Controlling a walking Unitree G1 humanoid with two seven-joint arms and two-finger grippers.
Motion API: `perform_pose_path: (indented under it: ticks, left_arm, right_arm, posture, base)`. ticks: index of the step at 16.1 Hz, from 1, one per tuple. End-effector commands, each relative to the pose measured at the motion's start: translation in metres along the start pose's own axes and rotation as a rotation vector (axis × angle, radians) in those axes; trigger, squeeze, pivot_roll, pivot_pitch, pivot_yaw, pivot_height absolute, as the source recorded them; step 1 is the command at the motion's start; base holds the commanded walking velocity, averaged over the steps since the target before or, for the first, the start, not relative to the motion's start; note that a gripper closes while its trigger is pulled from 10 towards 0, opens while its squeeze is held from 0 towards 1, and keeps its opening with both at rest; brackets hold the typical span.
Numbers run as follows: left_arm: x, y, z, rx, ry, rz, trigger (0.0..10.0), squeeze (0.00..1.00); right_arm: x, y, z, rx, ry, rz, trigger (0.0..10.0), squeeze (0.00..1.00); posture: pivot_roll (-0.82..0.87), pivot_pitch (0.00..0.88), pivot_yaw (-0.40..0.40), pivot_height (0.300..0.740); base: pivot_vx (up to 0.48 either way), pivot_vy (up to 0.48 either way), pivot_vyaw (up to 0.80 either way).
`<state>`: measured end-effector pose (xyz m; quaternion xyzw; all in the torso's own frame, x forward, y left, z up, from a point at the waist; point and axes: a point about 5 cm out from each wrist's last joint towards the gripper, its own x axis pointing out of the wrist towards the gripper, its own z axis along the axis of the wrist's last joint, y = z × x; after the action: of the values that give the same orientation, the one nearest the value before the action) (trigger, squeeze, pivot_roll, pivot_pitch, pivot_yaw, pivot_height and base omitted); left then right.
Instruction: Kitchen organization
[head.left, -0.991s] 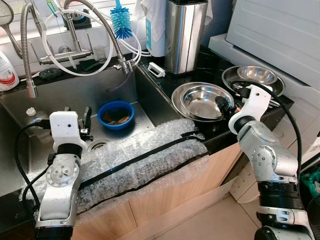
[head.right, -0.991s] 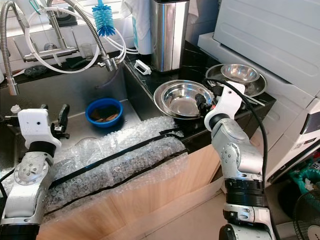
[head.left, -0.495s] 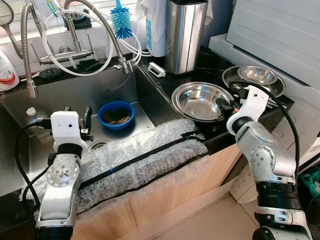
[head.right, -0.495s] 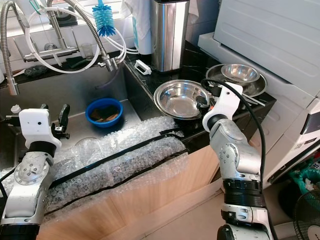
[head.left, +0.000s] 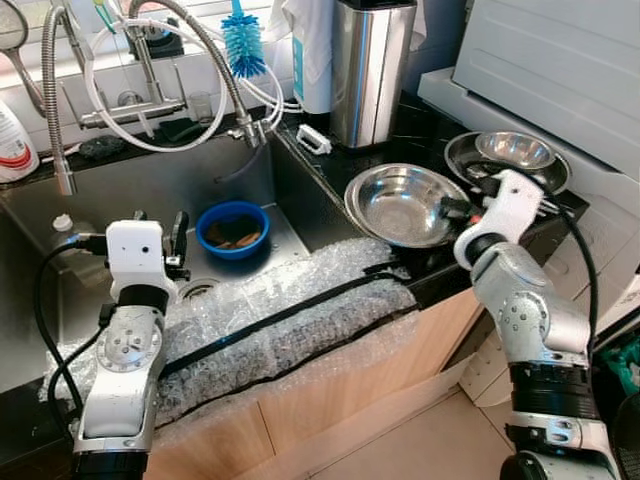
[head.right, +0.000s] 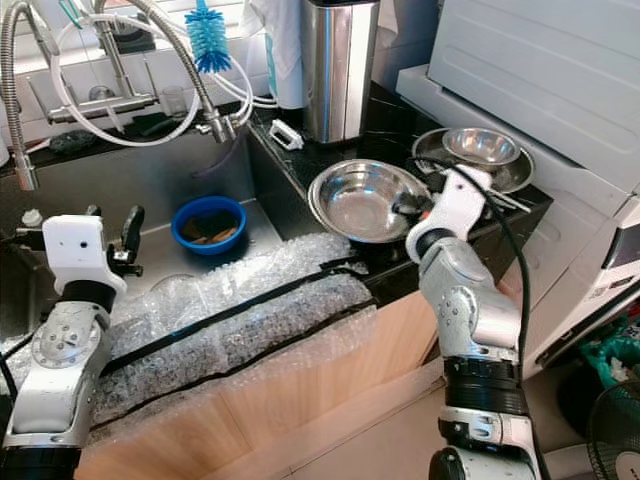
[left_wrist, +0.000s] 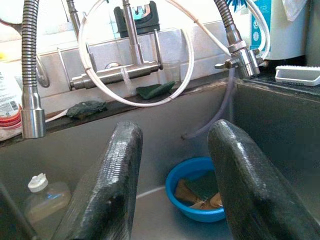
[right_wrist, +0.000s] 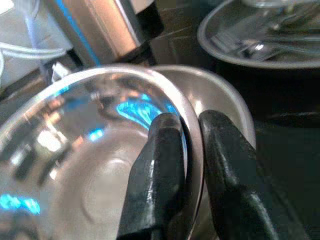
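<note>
A wide steel bowl sits on the black counter right of the sink. My right gripper is at its near right rim, and in the right wrist view the fingers pinch that rim, one inside and one outside. A second steel rim shows just under it. A blue bowl with brown scraps lies in the sink. My left gripper hovers open over the sink floor, short of the blue bowl, with nothing between its fingers.
A steel dish with a smaller bowl and cutlery stands behind my right gripper. Bubble wrap covers the sink's front edge. A tall steel canister, a white appliance, taps, hoses, a blue brush and a small bottle are nearby.
My right wrist has barely shifted, still at the bowl's rim. The left gripper has edged a little to the right.
</note>
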<state>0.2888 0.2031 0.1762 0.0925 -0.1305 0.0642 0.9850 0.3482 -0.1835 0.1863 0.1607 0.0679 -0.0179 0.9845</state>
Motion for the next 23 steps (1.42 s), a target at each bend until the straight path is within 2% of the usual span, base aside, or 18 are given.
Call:
perform_pose_path:
  ticks: [1,7,11,12,13,15,18,22,23]
  left_arm:
    - [0.003,0.002,0.01,0.018,-0.048,-0.001,10.0,0.0]
    - [0.004,-0.001,0.013,0.008,-0.064,-0.002,10.0,0.0]
    - [0.005,-0.002,0.013,0.031,-0.074,-0.012,10.0,0.0]
    - [0.005,-0.002,0.014,0.043,-0.08,-0.014,10.0,0.0]
    - [0.005,-0.002,0.015,0.05,-0.088,-0.009,10.0,0.0]
    - [0.006,0.0,0.017,0.055,-0.1,0.013,10.0,0.0]
    - [0.008,0.009,0.024,0.042,-0.133,0.068,10.0,0.0]
    - [0.008,0.008,0.024,0.016,-0.13,0.08,10.0,0.0]
    - [0.007,0.007,0.023,0.015,-0.131,0.078,10.0,0.0]
  right_arm:
    - [0.002,0.002,0.011,0.017,-0.055,-0.007,0.0,0.0]
    - [-0.002,-0.002,0.026,0.051,-0.172,-0.051,0.0,0.0]
    - [-0.001,0.004,0.027,0.078,-0.217,-0.02,0.0,0.0]
    - [-0.002,0.006,0.03,0.1,-0.254,0.003,1.6,0.0]
    - [-0.003,0.008,0.035,0.148,-0.309,0.006,10.0,0.0]
    - [-0.004,0.006,0.038,0.199,-0.347,0.009,10.0,0.0]
    - [-0.01,0.011,0.045,0.304,-0.44,0.085,10.0,0.0]
    - [-0.01,0.013,0.04,0.37,-0.453,0.124,10.0,0.0]
    - [-0.009,0.012,0.035,0.398,-0.438,0.126,7.0,0.0]
  posture:
    - [-0.02,0.0,0.01,0.74]
    - [-0.02,0.0,0.013,0.74]
    - [-0.02,0.0,0.014,0.74]
    - [-0.02,0.0,0.014,0.74]
    - [-0.02,0.0,0.014,0.74]
    - [-0.02,0.0,0.015,0.74]
    - [-0.02,0.0,0.011,0.74]
    - [-0.02,0.0,0.009,0.74]
    - [-0.02,0.0,0.009,0.74]
  base:
    - [0.0,0.0,0.0]
    - [0.0,0.0,0.0]
    - [0.0,0.0,0.0]
    - [0.0,0.0,0.0]
    - [0.0,0.0,0.0]
    - [0.0,0.0,0.0]
    - [0.0,0.0,0.0]
    - [0.0,0.0,0.0]
    - [0.0,0.0,0.0]
